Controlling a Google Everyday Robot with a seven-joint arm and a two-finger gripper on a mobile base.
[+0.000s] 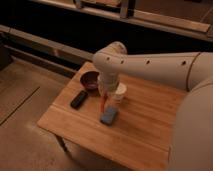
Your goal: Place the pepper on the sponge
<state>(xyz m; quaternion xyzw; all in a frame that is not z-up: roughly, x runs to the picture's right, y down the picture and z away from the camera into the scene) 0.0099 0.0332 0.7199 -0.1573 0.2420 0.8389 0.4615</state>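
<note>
We see the white arm's gripper [105, 94] high over the wooden table [145, 131], clamped on the slim red-orange chili pepper [103, 104]. The pepper hangs upright, its tip touching the small blue rectangular sponge [109, 116] or not, we cannot tell. A dark red bowl [90, 80] sits near.

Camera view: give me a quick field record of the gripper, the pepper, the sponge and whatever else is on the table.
gripper: pointing down, well above the sponge's left end
pepper: upright under the gripper, not yet lying on the sponge
sponge: blue, flat on the wooden table
black flat object: left of the sponge, apart from it
dark bowl: toward the table's far edge
white cup: beside the gripper, behind the sponge
</note>
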